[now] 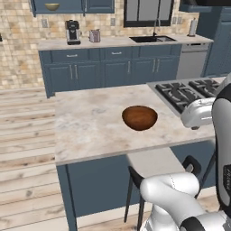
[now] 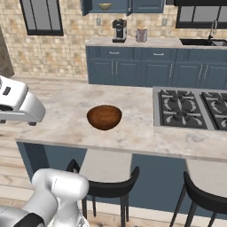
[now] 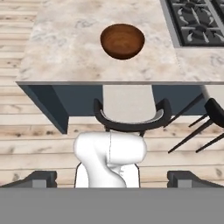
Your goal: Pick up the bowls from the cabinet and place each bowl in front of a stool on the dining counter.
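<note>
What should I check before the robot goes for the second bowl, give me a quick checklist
1. Brown bowl upright on the dining counter: ok.
2. It sits in front of a stool: ok, the hand view shows the stool right below it at the counter edge.
3. Gripper open and holding nothing: ok, fingers wide apart with nothing between them.
4. Gripper clear of the brown bowl: ok, drawn back well off the counter.
5. Second bowl, the olive-beige one, ready in the cabinet: ok, it shows in the open compartment above the coffee machine.
6. Another stool free for it: ok, counter edge before it is bare, near the cooktop.
</note>
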